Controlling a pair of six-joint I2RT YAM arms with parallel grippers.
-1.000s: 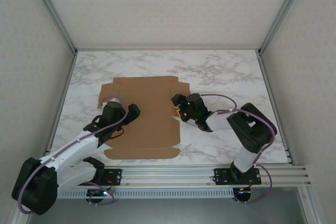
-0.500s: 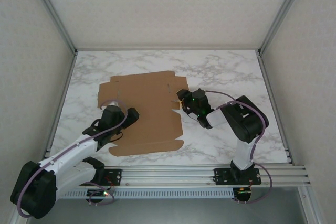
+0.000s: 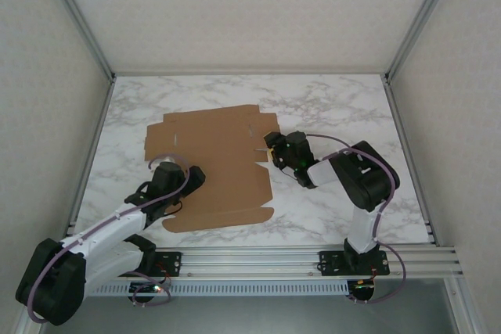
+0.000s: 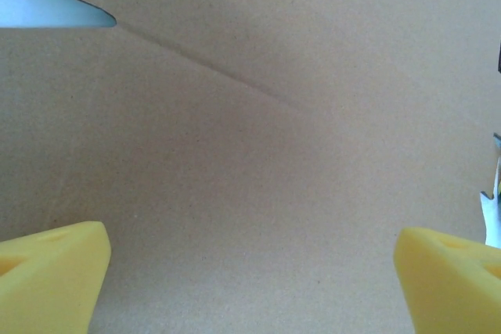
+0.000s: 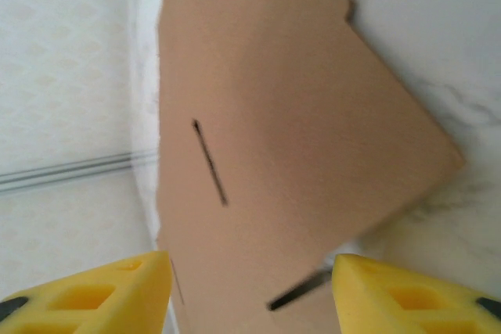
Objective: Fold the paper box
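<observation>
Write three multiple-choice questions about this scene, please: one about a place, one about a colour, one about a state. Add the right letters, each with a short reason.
1. Where does the flat brown die-cut cardboard sheet lie?
A) on the white marbled table
B) on the metal rail
C) in the air between the arms

2. What colour are the pads of the left gripper?
A) black
B) yellow
C) red

3. How do the left gripper's jaws stand?
A) shut
B) shut on the sheet
C) wide open above the sheet

Answers:
1 A: the top view shows the sheet lying on the table.
2 B: both pads are yellow in the left wrist view.
3 C: the pads stand far apart, with bare cardboard between them.
</observation>
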